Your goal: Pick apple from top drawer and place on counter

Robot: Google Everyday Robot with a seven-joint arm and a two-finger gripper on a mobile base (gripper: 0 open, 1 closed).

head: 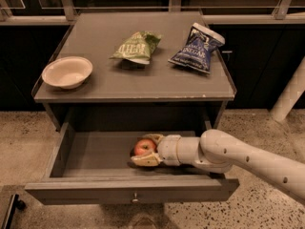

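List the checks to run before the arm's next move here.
1. The top drawer is pulled open: ok.
2. The gripper is at the apple inside the drawer: ok.
3. Firm hold on the apple: cannot tell.
4. Bare patch on the counter in front of the bowl and the green bag: ok.
5. Room to lift past the counter's front edge: cannot tell.

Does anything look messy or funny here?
Nothing is spilled or broken. The only odd thing is the apple sitting in the open top drawer, with the gripper right at it. The bowl stands upright; the green bag and blue bag are on the counter.
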